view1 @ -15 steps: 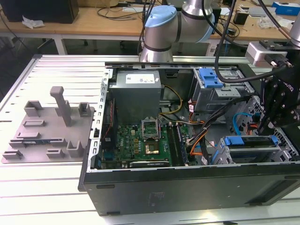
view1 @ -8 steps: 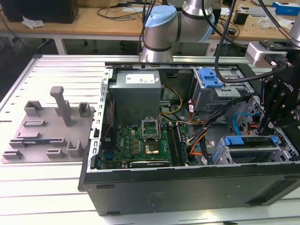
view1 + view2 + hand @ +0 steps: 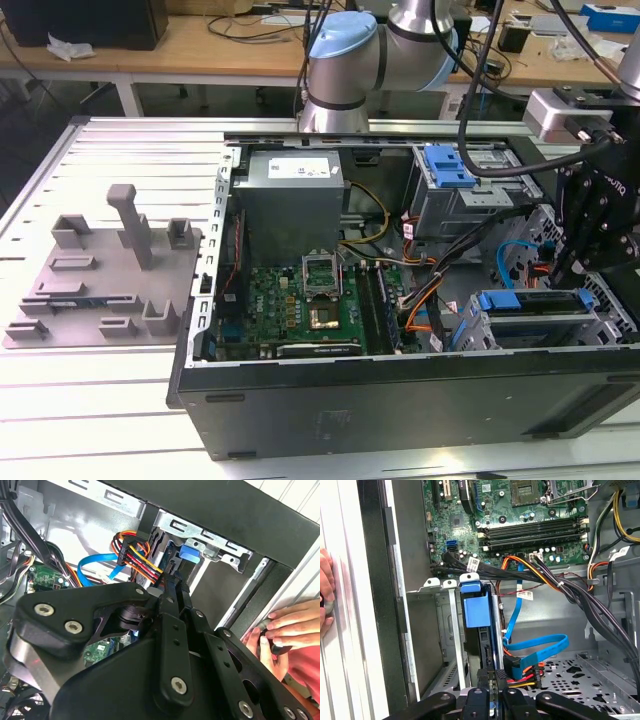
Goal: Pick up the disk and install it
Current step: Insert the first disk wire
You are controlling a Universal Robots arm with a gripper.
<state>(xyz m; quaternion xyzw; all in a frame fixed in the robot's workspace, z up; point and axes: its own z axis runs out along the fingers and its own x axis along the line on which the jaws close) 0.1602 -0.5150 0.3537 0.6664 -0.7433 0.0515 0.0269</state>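
The tool [image 3: 495,676] is nearly closed, pinching the disk [image 3: 476,605] inside the drive cage [image 3: 440,625]. The disk's long axis points to the motherboard [image 3: 530,510]. The second wrist view shows a hand [image 3: 290,627] outside the case [image 3: 240,510].

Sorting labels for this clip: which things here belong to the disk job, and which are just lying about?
Job: disk in the drive cage, gripper at it.
Lying about: grey tray, blue latch, person's hand.

The tool [image 3: 492,687] is matt black metal, the disk [image 3: 475,606] shows glossy blue plastic, and the drive cage [image 3: 449,630] is bare dull steel.
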